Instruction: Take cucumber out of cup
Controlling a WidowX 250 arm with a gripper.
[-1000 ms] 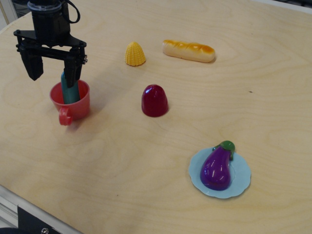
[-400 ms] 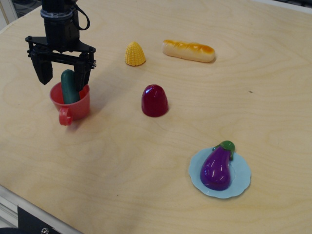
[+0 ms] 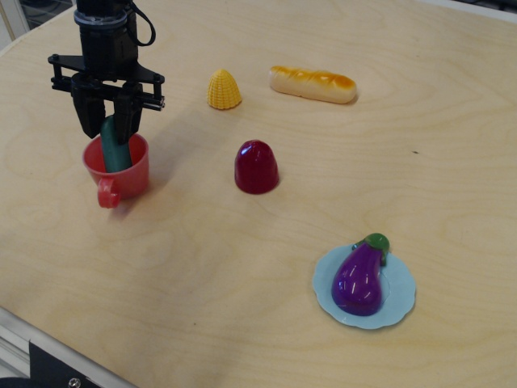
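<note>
The dark teal-green cucumber (image 3: 113,152) stands upright in the red-orange cup (image 3: 123,179) at the left of the table, and its top sticks out above the rim. The cup's loop handle (image 3: 106,194) points toward the front. My black gripper (image 3: 107,129) hangs straight down over the cup. Its fingers (image 3: 87,121) press against both sides of the cucumber's top, so it is shut on the cucumber. The cucumber's lower part is hidden inside the cup.
A dark red dome (image 3: 256,166) sits right of the cup. A yellow corn piece (image 3: 224,89) and a bread loaf (image 3: 313,83) lie at the back. A purple eggplant (image 3: 359,279) rests on a light blue plate (image 3: 404,303) at the front right.
The gripper moved right until it was centred over the cup. Its wide-open fingers closed in on the cucumber's top. The cup and cucumber have stayed in place.
</note>
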